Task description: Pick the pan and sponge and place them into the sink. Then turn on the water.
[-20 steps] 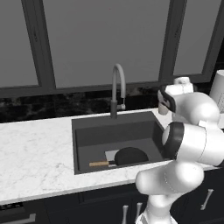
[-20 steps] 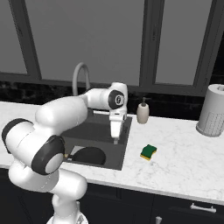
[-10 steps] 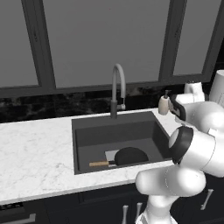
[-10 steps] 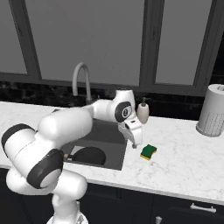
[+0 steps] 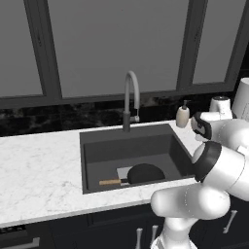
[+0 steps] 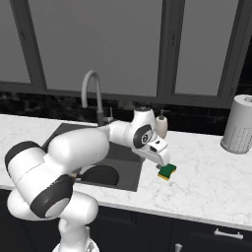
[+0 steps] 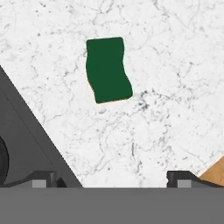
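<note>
The green-topped sponge (image 6: 167, 171) lies on the white marble counter just right of the sink (image 6: 129, 170). In the hand view the sponge (image 7: 108, 70) sits ahead of my gripper (image 7: 111, 180), whose tips stand wide apart with nothing between them. My gripper (image 6: 160, 164) hangs open a little above the counter, close to the sponge's left side. The black pan (image 5: 144, 173) rests on the bottom of the sink (image 5: 126, 148), its wooden handle (image 5: 110, 182) pointing left. No water shows under the faucet (image 5: 130, 97).
A beige soap dispenser (image 6: 161, 127) stands behind the sponge by the back wall. A paper towel roll (image 6: 238, 125) is at the far right. The sink's edge (image 7: 26, 131) runs along the left of the hand view, and a light-brown wooden corner (image 7: 214, 173) shows at its lower right.
My arm has swung right, from over the sink to above the sponge on the counter. The gripper stays open. The pan has not moved.
</note>
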